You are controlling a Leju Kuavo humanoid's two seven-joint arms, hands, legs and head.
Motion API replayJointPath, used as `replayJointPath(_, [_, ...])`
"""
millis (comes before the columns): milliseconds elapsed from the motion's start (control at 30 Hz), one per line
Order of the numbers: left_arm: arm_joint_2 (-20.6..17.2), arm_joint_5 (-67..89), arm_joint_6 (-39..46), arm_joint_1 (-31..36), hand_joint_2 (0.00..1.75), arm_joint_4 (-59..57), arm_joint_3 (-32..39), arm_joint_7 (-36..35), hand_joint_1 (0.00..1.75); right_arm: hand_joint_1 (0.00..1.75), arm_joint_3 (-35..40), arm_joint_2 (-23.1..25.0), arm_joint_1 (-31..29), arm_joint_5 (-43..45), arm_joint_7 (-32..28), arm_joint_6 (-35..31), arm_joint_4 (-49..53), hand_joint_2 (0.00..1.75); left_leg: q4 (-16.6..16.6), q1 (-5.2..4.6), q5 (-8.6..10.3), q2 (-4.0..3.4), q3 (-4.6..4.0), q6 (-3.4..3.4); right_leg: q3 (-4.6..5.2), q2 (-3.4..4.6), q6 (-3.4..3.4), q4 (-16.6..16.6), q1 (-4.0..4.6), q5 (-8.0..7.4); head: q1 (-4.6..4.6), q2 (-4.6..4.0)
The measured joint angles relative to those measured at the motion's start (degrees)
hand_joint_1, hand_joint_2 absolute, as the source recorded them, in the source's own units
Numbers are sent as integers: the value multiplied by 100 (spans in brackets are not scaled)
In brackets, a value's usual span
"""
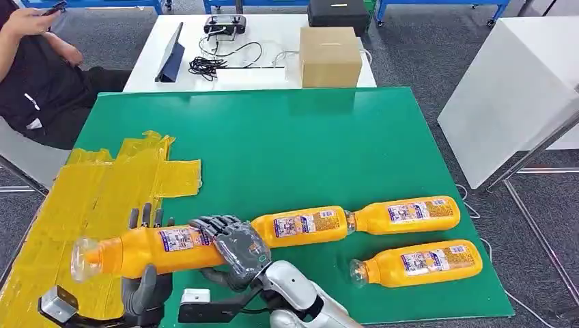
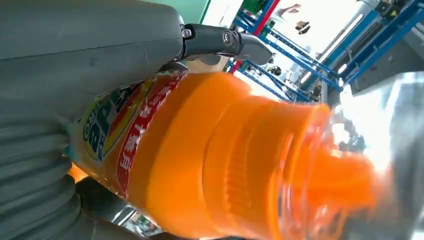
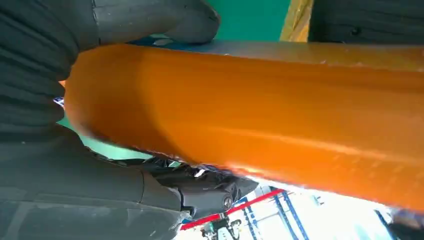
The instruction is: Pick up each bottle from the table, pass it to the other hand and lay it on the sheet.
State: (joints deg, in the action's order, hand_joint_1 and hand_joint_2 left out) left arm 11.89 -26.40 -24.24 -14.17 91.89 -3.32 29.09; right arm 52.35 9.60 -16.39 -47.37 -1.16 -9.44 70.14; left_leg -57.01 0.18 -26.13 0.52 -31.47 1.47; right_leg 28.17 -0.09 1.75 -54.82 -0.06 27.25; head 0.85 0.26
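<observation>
Above the near edge of the green table, the right hand holds one orange bottle lying level, its clear neck end pointing out over the yellow sheet. From the head view the right hand wraps over the bottle's label end, fingers curled across its top, while the left hand is still open around it nearer the neck, dark fingertips showing above the bottle's far side.

Close up, the left wrist view gives what the head view cannot: the bottle's shoulder ribbed and tapering into a clear, blurred neck, the red and yellow label pressed against the grey palm, and one dark finger arching over the bottle. The right wrist view shows the plain orange body with no label, the grey thumb on one side and dark fingers closed round the other.

Three more bottles lie on the table to the right: a middle bottle just beyond the right hand, a far bottle neck-to-end with it, and a near bottle beside them towards the table's edge. Beyond the table stand a cardboard box, a tablet and cables, with a seated person at the left.
</observation>
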Motion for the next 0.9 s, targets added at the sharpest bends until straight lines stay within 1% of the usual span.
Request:
replayJointPath(67, [0, 85, 13, -31, 175, 55, 26, 2, 0, 175, 50, 13, -45, -61, 57, 15, -44, 175, 0, 0, 0, -3, 0, 0, 0, 1, 0, 0, 0, 0, 0, 0])
replayJointPath(100, [0, 122, 22, -49, 175, 87, 53, 4, 40, 175, 74, 20, -60, -72, 78, 22, -59, 175, 0, 0, 0, -3, 0, 0, 0, 1, 0, 0, 0, 0, 0, 0])
replayJointPath(133, [0, 142, 35, -63, 175, 107, 68, 4, 93, 175, 105, 28, -79, -72, 90, 28, -79, 175, 0, 0, 0, -3, 0, 0, 2, 1, 0, 0, 0, 0, 0, 0])
replayJointPath(600, [9, 258, 70, -102, 175, 122, 192, 61, 93, 175, 240, 120, -237, -22, 151, 50, -326, 175, 0, 0, 0, -2, 0, 0, 2, 1, 0, 0, 0, 0, 0, 0])
replayJointPath(633, [9, 258, 72, -104, 175, 122, 197, 61, 175, 175, 245, 120, -238, -22, 151, 50, -330, 175, 0, 0, 0, -2, 0, 0, 2, 1, 0, 0, 0, 0, 0, 0])
replayJointPath(900, [11, 253, 70, -116, 175, 122, 232, 111, 175, 175, 280, 122, -239, 13, 153, 61, -347, 175, 0, 0, 0, -2, 0, 0, 3, 1, 0, 0, 0, 0, 0, 0])
